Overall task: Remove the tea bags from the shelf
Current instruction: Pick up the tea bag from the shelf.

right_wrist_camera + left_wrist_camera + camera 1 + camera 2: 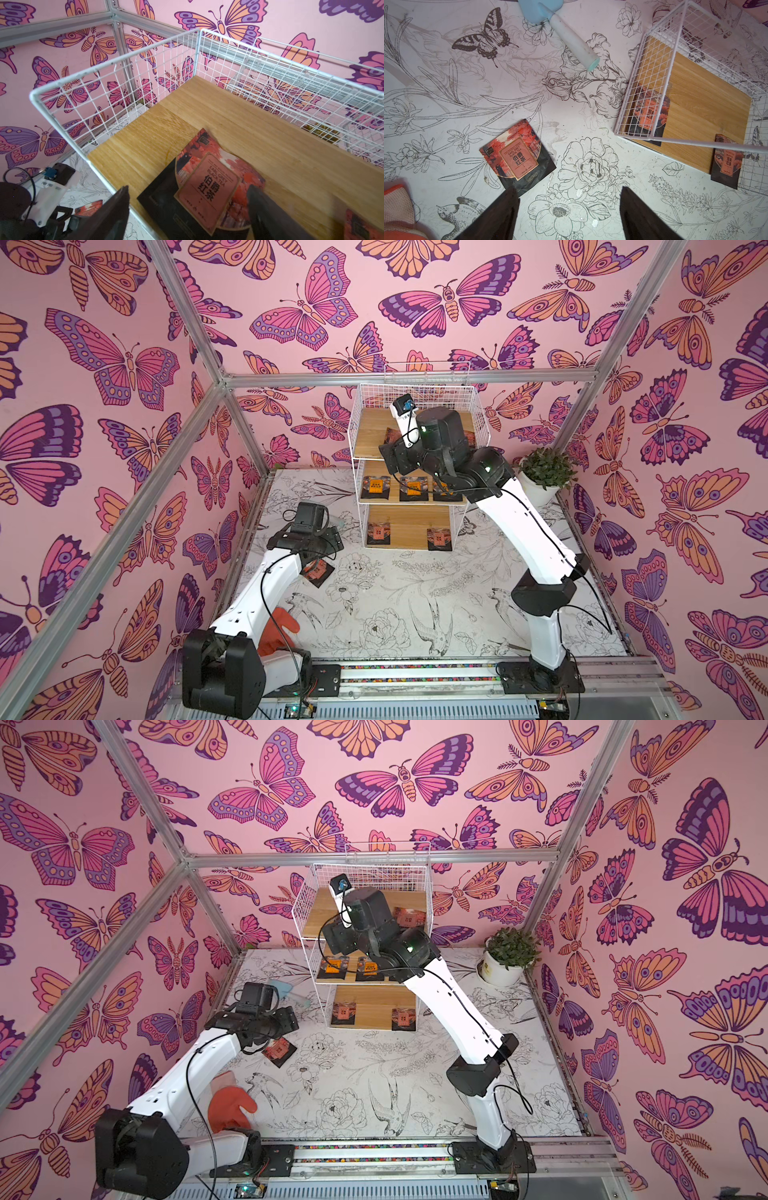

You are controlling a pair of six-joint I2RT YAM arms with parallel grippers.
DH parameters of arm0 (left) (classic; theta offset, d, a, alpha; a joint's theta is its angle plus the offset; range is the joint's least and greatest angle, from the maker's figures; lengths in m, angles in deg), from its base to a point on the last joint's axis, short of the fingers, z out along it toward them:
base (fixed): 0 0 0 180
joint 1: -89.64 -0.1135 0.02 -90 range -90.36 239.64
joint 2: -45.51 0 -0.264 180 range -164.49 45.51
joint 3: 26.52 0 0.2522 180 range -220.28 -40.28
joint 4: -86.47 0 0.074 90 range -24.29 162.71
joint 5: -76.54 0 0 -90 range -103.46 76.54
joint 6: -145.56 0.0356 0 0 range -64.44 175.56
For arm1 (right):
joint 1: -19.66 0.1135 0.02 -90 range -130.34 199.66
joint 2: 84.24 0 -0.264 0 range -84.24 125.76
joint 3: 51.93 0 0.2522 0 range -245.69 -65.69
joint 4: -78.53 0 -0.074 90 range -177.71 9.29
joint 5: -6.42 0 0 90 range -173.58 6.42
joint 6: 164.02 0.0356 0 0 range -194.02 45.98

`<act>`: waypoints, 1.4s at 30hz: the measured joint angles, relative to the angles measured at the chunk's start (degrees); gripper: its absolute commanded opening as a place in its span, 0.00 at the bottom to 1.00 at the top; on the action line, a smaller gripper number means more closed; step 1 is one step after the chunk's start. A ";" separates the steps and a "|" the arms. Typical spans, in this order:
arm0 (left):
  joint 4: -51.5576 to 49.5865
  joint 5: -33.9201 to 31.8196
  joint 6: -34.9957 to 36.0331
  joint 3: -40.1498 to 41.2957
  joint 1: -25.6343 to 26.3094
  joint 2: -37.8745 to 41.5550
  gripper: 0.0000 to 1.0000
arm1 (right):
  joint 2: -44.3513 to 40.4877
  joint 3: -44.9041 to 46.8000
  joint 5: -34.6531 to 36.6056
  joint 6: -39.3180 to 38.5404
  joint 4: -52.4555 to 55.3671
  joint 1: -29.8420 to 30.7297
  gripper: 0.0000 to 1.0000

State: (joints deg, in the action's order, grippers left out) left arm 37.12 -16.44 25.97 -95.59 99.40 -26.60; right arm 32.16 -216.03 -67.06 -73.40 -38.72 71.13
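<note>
At the far middle of the white, flower-printed bench stands the white wire-grid shelf, its three light wooden boards stepped as tiers. On the top tier lies a small, flat, square foil tea bag, black-edged with a reddish-pink picture. The right hand sits over it with its dark fingers spread wide, one to either side, grasping nothing. A second reddish-pink tea bag lies further right on the same tier.

The middle tier carries a row of three tea bags with orange labels: a left tea bag, a middle tea bag, and a right one largely hidden by the arm. The bottom tier holds a reddish-pink tea bag at its near left corner and another tea bag at its near right corner, overhanging the edge.

One more reddish-pink tea bag lies flat on the bench, near and left of the shelf. The left hand hangs just beside it, fingers apart and empty.

A light blue plastic tool with a pale handle lies on the bench left of the shelf. An orange-red mitt lies at the near left, and a green plant in a white pot stands right of the shelf.
</note>
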 measured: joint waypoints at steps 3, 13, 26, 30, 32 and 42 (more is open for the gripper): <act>0.02 0.02 0.00 -0.02 0.00 0.00 0.80 | 0.00 -0.26 1.29 1.66 -0.07 -0.04 0.99; 0.02 0.24 0.02 -0.28 0.00 0.00 0.80 | 0.07 -3.76 2.03 9.22 0.44 -2.64 0.99; 0.02 0.24 0.02 -0.70 0.00 0.00 0.80 | 1.33 -3.78 0.11 11.56 0.87 -2.69 0.99; 0.02 0.24 0.02 -0.70 0.00 0.00 0.80 | 2.62 -3.89 0.13 12.26 1.84 -2.69 0.99; 0.02 0.24 0.02 -0.70 0.00 0.00 0.80 | 3.04 -3.89 0.13 12.90 2.16 -2.69 0.99; 0.02 0.24 0.02 -0.70 0.00 0.00 0.80 | 3.23 -3.91 -0.04 14.16 3.04 -3.02 0.99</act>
State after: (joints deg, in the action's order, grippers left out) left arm 37.14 -16.20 25.99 -96.29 99.40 -26.60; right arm 35.39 -219.94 -67.11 -59.23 -35.68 68.11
